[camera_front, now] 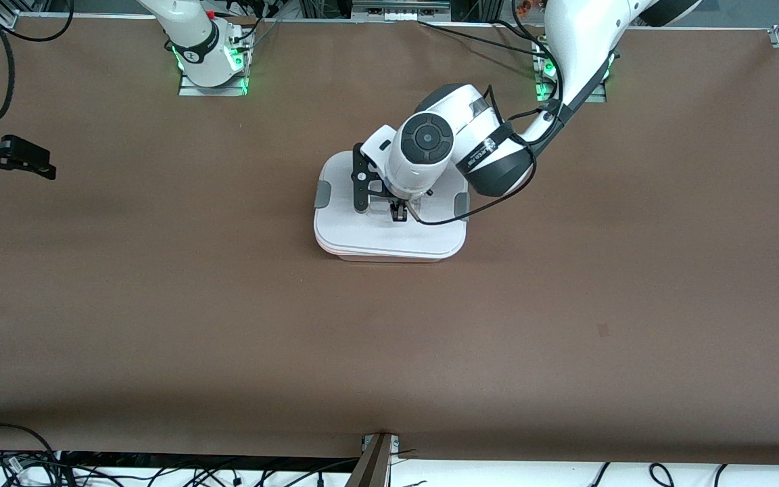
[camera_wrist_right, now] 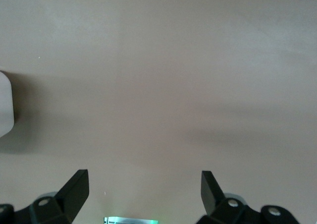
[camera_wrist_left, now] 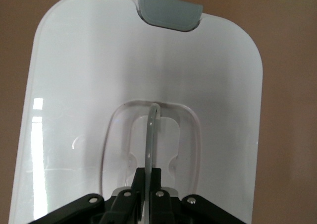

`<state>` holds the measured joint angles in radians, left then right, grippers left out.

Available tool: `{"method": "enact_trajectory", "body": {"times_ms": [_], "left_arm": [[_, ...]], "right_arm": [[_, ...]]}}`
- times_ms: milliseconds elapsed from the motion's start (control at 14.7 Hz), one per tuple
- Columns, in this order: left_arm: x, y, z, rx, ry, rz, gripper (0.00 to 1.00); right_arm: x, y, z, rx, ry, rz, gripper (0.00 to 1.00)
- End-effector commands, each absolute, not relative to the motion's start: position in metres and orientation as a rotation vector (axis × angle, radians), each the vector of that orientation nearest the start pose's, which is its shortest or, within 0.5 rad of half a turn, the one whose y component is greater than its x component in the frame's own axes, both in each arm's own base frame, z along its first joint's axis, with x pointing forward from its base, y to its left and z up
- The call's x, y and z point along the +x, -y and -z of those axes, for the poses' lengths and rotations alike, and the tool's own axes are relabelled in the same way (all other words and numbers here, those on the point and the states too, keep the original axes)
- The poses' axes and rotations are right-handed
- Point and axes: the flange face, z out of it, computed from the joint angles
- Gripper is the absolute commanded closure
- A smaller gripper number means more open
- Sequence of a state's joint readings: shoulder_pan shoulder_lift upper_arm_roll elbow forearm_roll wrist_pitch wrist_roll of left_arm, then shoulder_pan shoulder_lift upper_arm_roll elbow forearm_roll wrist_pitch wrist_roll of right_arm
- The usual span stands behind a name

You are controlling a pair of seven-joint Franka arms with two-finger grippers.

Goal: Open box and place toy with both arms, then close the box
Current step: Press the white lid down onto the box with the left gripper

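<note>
We had the left tool [camera_wrist_left: 147, 184] pinched on the clear handle [camera_wrist_left: 152, 135] atop the box [camera_front: 389, 233], mid-tabletop [camera_front: 159, 304], likely to control the lid. The right tool [camera_wrist_right: 144, 187] waited wide near the tabletop's right-arm end. No toy showed.

left arm [camera_front: 585, 40]: I am wearing glossy white shells, with a dark grey band lettered in white wrapping my wrist.
wrist cap [camera_front: 425, 137]: a dark grey round disc is sitting at its centre.
cable [camera_front: 498, 196]: a black lead is looping at 5 o'clock of the cap.
left gripper [camera_wrist_left: 148, 184]: black, silver screws showing.
right gripper [camera_wrist_right: 144, 187]: black, wedge-tipped fingers.
bases [camera_front: 212, 74]: green lights are glowing.
</note>
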<state>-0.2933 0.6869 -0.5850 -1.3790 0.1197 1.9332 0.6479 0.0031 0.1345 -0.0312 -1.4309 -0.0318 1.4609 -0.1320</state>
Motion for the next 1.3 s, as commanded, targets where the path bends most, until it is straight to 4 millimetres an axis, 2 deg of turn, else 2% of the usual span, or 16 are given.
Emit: {"method": "enact_trajectory", "body": {"times_ms": [0, 341, 614, 750, 886, 1227], "left_arm": [[0.527, 0.483, -0.346, -2.535, -2.194, -0.104, 1.00], [0.525, 0.485, -0.344, -2.597, -2.133, -0.121, 1.00], [0.505, 0.502, -0.336, -2.542, -2.176, -0.153, 1.00], [0.504, 0.500, -0.331, -2.531, -2.176, -0.170, 1.00], [0.504, 0.501, -0.329, -2.534, -2.175, -0.174, 1.00], [0.515, 0.487, -0.325, -2.552, -2.136, -0.194, 1.00]], "right_arm": [[0.576, 0.017, -0.603, -3.141, 0.187, -0.181, 0.00], [0.583, 0.013, -0.600, -3.149, 0.192, -0.175, 0.00], [0.585, 0.018, -0.603, -3.145, 0.173, -0.164, 0.00], [0.584, 0.019, -0.602, -3.145, 0.146, -0.168, 0.00], [0.585, 0.017, -0.603, -3.153, 0.036, -0.163, 0.00], [0.585, 0.021, -0.602, -3.150, 0.067, -0.168, 0.00]]}}
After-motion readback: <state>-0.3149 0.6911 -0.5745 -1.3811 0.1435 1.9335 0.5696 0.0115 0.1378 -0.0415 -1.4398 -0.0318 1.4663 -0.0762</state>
